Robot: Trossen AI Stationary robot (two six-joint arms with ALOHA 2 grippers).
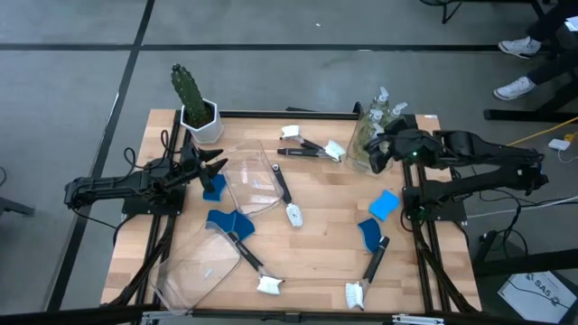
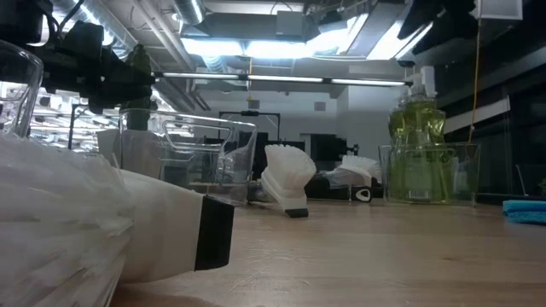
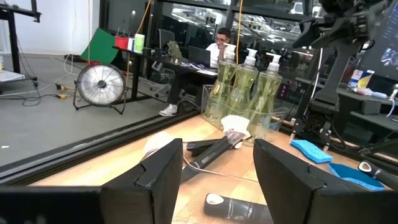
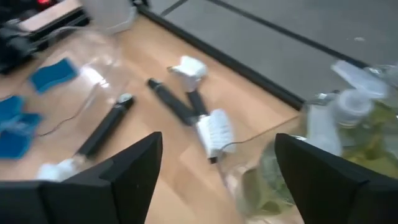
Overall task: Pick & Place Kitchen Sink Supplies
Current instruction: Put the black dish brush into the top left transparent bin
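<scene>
Several clear pump bottles of yellowish soap stand upright in a clear bin at the table's far right. My right gripper hangs open just above that bin's near side, slanting down, with nothing between its fingers. Blue sponges and black-handled brushes with white heads lie flat about the table. My left gripper waits open and level at the left edge, beside a sponge.
A potted cactus stands at the far left corner. One clear bin stands left of centre; another stands at the near left. Two crossed brushes lie at the far middle. Bare wood shows at the centre.
</scene>
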